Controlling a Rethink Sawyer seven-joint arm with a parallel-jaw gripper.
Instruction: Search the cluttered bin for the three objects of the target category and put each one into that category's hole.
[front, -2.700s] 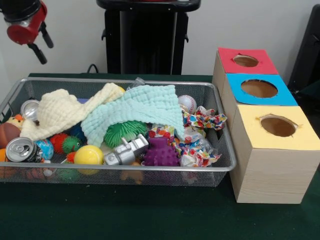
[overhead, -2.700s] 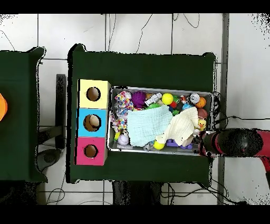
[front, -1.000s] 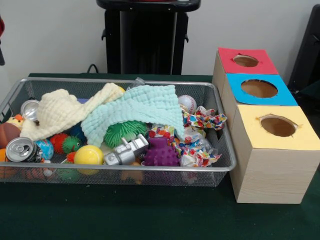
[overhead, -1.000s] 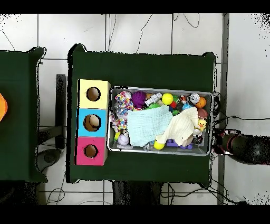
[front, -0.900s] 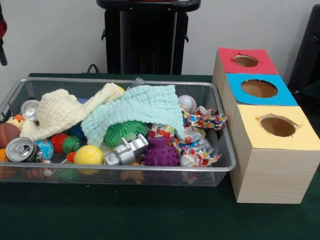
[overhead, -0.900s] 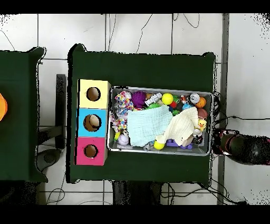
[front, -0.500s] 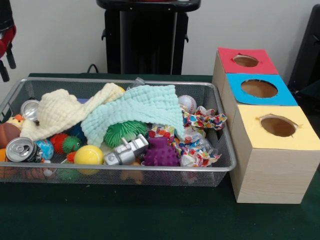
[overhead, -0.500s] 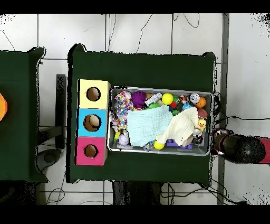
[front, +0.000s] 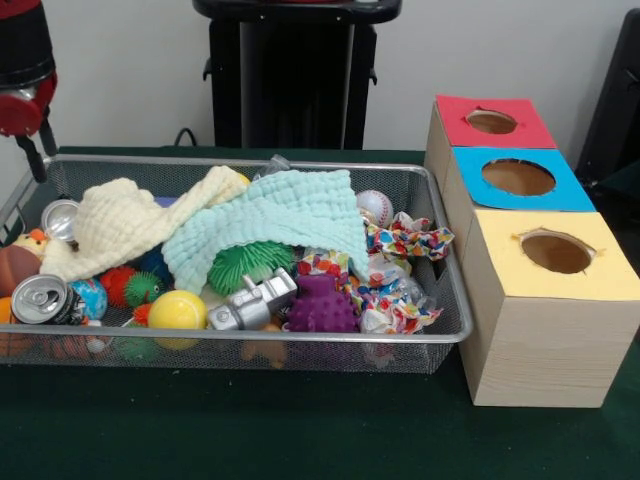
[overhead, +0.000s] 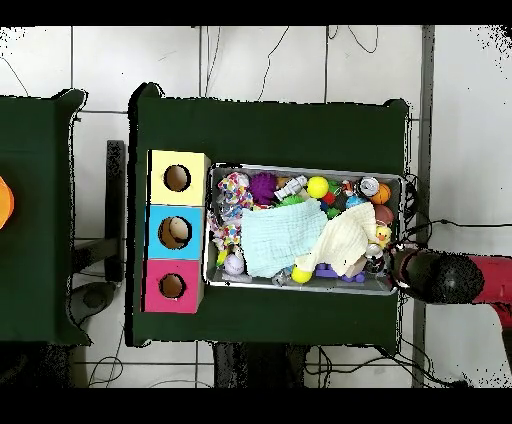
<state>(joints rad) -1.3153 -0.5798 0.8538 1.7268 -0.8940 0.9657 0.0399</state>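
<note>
Dark green cloth covers the worktop (front: 300, 440), and behind it I see a white wall w/ a black stand. On the cloth sits the silver wire-mesh bin (front: 300, 350), full of clutter, and just beside it three wooden boxes w/ round holes: red-topped box (front: 492, 121), blue-topped box (front: 520, 177), yellow-topped box (front: 556, 252).

My hand (front: 35, 150) hangs at the bin's far corner, on the end away from the boxes, above the rim. It is spread wide open; nothing seems to be in it.

The target category is not given to me, so I only judge candidates. The two silver drink cans (front: 40, 298) lie at the end nearest my hand, one partly under the pale yellow knitted cloth (front: 120, 225). Balls are many: yellow smooth ball (front: 177, 310), white baseball (front: 374, 207), green spiky ball (front: 245, 265), purple spiky ball (front: 322, 305).

Handling, as I judge: cans are light, thin-walled, slippery; better to grip across the body, gently. Smooth balls may roll out; take at the widest part. Spiky ones are soft and give grip. The mint green muslin cloth (front: 270, 225) prob. hides more items; it is limp and should be lifted by one edge first.
</note>
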